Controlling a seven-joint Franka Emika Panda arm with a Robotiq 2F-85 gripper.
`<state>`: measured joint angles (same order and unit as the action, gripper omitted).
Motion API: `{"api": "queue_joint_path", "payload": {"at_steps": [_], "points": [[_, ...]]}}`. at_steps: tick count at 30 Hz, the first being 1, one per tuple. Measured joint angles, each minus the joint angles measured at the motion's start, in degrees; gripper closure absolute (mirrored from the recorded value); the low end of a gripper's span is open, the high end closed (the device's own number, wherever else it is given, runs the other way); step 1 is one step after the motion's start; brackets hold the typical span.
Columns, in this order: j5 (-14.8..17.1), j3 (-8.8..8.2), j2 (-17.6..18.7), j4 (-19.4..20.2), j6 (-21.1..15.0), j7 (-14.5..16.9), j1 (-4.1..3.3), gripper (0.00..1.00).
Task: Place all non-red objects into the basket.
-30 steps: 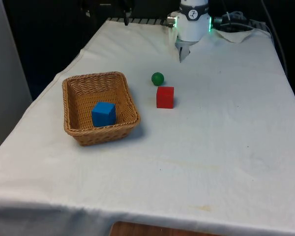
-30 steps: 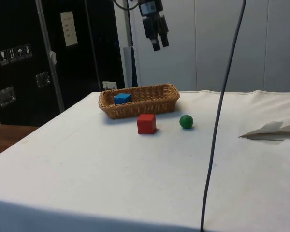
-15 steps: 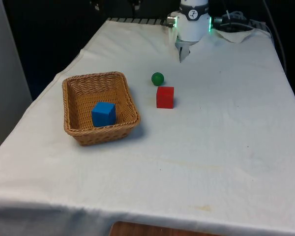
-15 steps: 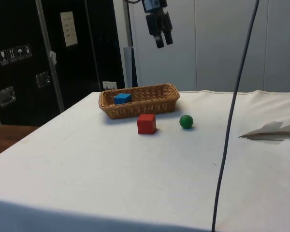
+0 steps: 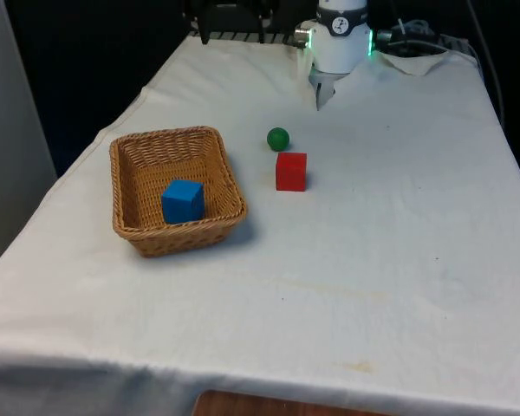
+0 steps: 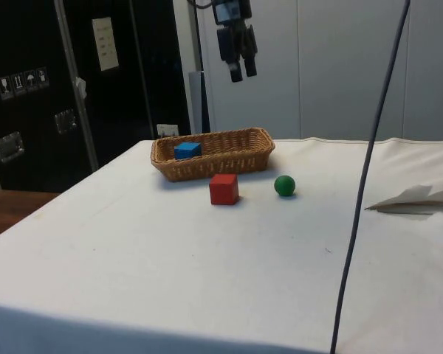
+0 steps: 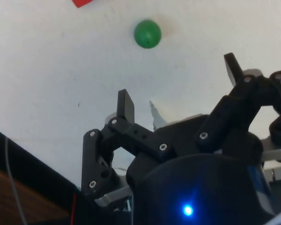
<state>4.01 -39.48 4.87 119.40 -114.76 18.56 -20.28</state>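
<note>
Black fingers (image 7: 178,89) spread wide, empty, high above the basket (image 6: 240,151) in the side view after drifting sideways in the front view. Blue cube (image 5: 183,200) already inside the basket. Green ball (image 5: 278,138) on the table (image 5: 390,243) to the right of the basket, near the red cube (image 5: 291,171); round, no long axis. Likely next pick.
</note>
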Motion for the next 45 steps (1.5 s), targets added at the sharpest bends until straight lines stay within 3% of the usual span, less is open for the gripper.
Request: {"api": "queue_joint_path", "payload": {"at_steps": [13,36,45], "points": [[0.00,3.04,-3.90,7.05,-7.68,-2.06,0.00,0.00],[0.00,4.35,-11.52,20.05,-20.45,-1.89,0.00,0.00],[-0.80,4.64,-11.40,22.63,-24.29,-0.23,0.06,0.00]]}}
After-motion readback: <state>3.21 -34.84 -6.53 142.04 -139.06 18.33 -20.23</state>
